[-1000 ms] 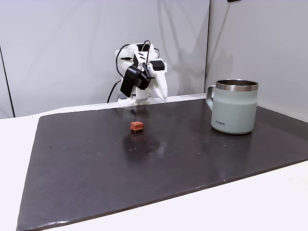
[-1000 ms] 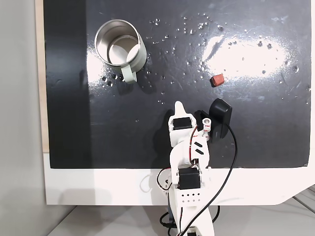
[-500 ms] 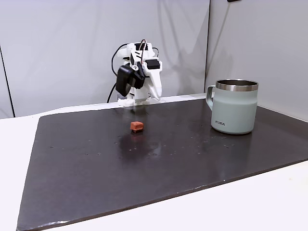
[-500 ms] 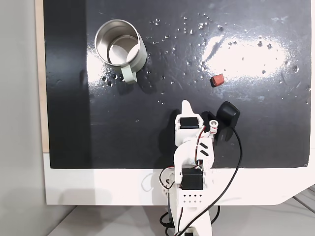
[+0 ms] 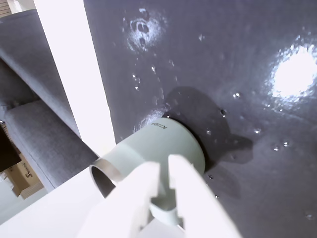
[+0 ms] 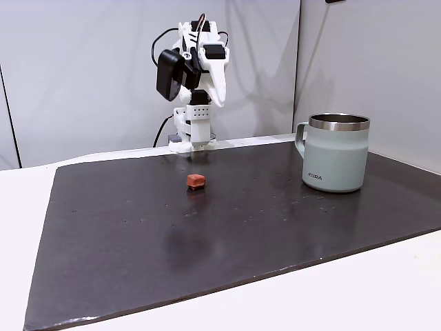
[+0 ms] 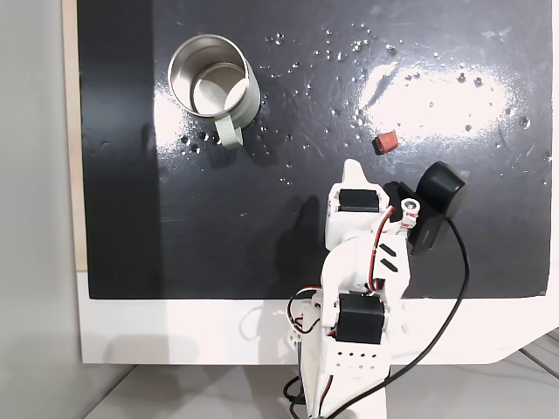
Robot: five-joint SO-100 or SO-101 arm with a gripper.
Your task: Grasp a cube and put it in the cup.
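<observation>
Wrist view looks down the white two-finger gripper (image 5: 164, 166), whose tips stand close together with only a thin slit between them and nothing held. Just past those tips lies the pale grey-green insulated mug with a steel rim (image 5: 163, 144), seen on its side from this angle because the camera itself is tilted; its small dark lettering sits near the base. Judging by that framing, the arm is raised and folded back, surveying the table rather than reaching.

A fixed view from table height shows the reason for the layout: the mug (image 6: 335, 162) stands upright at the right of the dark slate-coloured mat (image 6: 124, 255), handle turned toward the arm, while the tiny reddish-brown block with rounded edges (image 6: 196, 181) rests flat on the mat near the middle, well apart from the mug. The white arm (image 6: 196, 62) is lifted high at the back edge (a black camera housing rides on its side), leaving the block untouched, so the grasp has not yet begun.

Another fixed view, from above, adds what the side camera cannot: the mug's open mouth (image 7: 210, 77) is empty, and the block (image 7: 385, 141) lies just ahead of the arm's tip, on the opposite side from the mug. It also shows bright glare and scattered droplets or specks on the mat around the block. The wrist camera alone reveals how narrow the claw's opening is.
</observation>
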